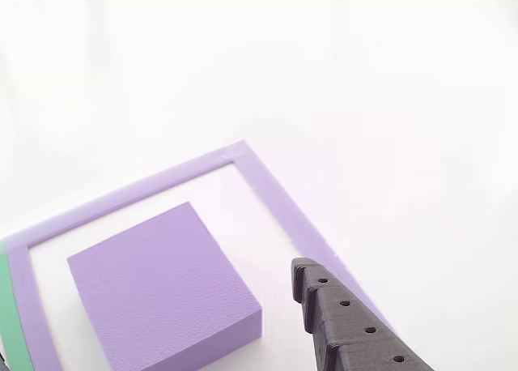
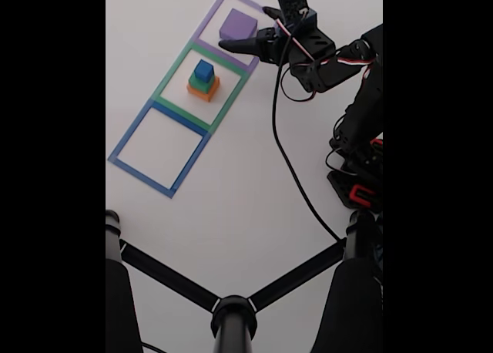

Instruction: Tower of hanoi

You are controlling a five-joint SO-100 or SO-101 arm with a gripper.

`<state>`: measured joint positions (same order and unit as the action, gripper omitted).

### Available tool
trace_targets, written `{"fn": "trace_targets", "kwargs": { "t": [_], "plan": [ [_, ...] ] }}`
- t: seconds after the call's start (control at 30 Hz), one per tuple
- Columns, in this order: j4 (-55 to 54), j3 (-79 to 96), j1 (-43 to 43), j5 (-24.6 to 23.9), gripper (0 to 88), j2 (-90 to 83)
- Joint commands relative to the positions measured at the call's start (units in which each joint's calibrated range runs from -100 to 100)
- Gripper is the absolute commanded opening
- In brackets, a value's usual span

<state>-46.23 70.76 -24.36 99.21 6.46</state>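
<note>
Standing by the table here. Up close in the other view, a dark printed gripper finger (image 1: 344, 322) with a row of small holes and a ridged inner edge pokes in from the bottom, cut off by the frame. It's just right of the purple block (image 1: 166, 286), not touching it. That block is a matte, slightly grainy square slab sitting inside the purple taped outline (image 1: 275, 197), and its near corner runs out of frame. A sliver of green tape (image 1: 10, 314) shows just left of the purple block, mostly cropped.

In the fixed view a black tripod hub (image 2: 233, 310) and legs block the near part of the table. Farther on, the arm (image 2: 362, 114) reaches over with its wrist bent, and the gripper (image 2: 245, 45) points at the purple block from the right, level with it. It looks empty; can't tell how wide the jaws are spread, too dark and small.

Next to the purple block, the green outline (image 2: 179, 64) holds the orange block (image 2: 202, 92) with the green block (image 2: 202, 81) and blue cube (image 2: 204, 69) stacked on it. Farthest from the purple block is the blue outline (image 2: 131, 137).
</note>
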Motion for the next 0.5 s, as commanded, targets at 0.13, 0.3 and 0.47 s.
{"fn": "trace_targets", "kwargs": {
  "t": [0.13, 0.3, 0.47],
  "plan": [
    [-2.29, -3.83, 0.53, 0.79, 47.2, 3.24],
    [-2.29, -5.47, 0.91, 0.79, 47.1, 5.56],
    [-2.78, -7.1, 1.6, 0.79, 47.1, 7.48]
  ]
}}
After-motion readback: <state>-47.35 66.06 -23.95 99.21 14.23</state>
